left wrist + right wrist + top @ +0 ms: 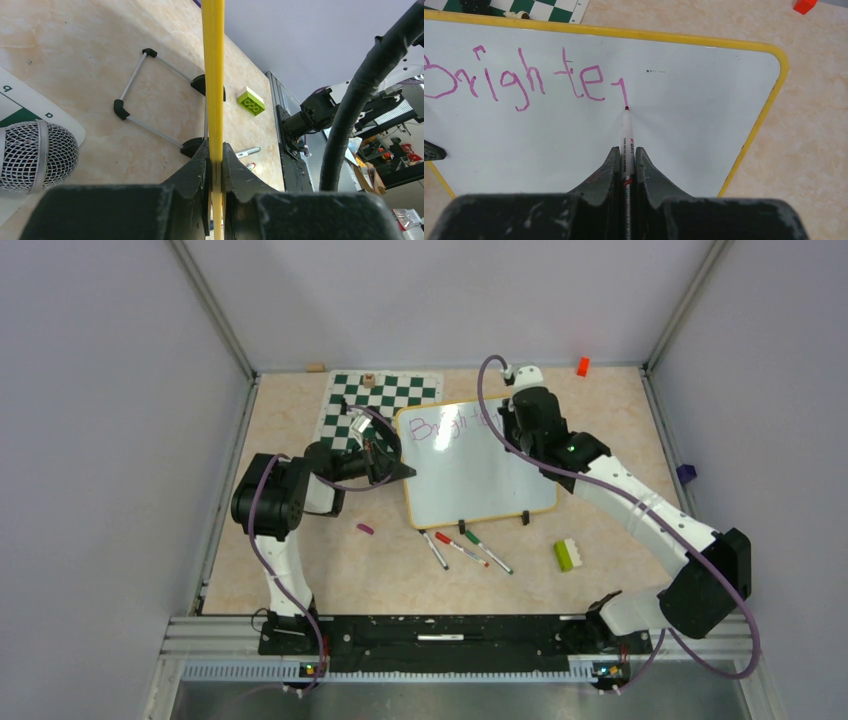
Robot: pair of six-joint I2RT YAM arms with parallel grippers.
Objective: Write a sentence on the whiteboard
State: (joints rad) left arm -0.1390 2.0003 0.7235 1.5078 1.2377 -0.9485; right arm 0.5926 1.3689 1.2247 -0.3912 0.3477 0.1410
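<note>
The whiteboard lies mid-table, white with a yellow rim. My left gripper is shut on its left edge. In the left wrist view that rim runs edge-on between the closed jaws of the left gripper. My right gripper is shut on a white marker, whose tip touches the whiteboard. The sentence reads "Brighte" in purple, followed by a part-drawn "r" that ends at the tip. From above, the right gripper hangs over the sentence.
A green-and-white chess mat with pieces lies behind the board. Three markers lie in front of it, with a purple cap to their left. A green-white brick sits front right and a red block at the back. A mesh ball rests on the mat.
</note>
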